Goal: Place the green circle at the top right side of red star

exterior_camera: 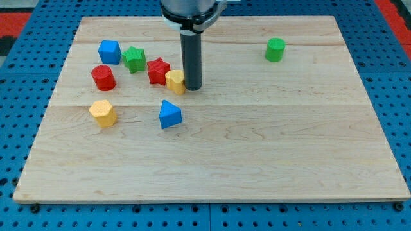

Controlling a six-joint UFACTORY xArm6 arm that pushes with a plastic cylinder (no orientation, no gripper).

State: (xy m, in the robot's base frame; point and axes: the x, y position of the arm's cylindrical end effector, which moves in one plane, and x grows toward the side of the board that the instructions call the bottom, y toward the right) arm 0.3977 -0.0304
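Eight small blocks lie on the wooden board [257, 160], and the red star [158, 70] serves as the landmark for all of them. Farthest toward the view's left of the star sit a red cylinder [103, 77], level with it, and a yellow hexagonal block [103, 113], lower down toward the view's bottom. A blue cube [110, 51] lies up and to the left of the star, and a green star [134, 59] sits between that cube and the red star, just beside the red star's upper left side. A blue triangular block [169, 114] rests below the star, apart from it. A yellow block [174, 81], its shape hard to make out, touches the red star's lower right side. My tip [192, 87] stands just right of the star, pressed against the right side of that yellow block. The rod has no jaws or hand to open or close, so there is no grasp to report. The green circle [275, 49] stands well apart to the star's right and a little higher, near the board's top edge, with nothing touching it.
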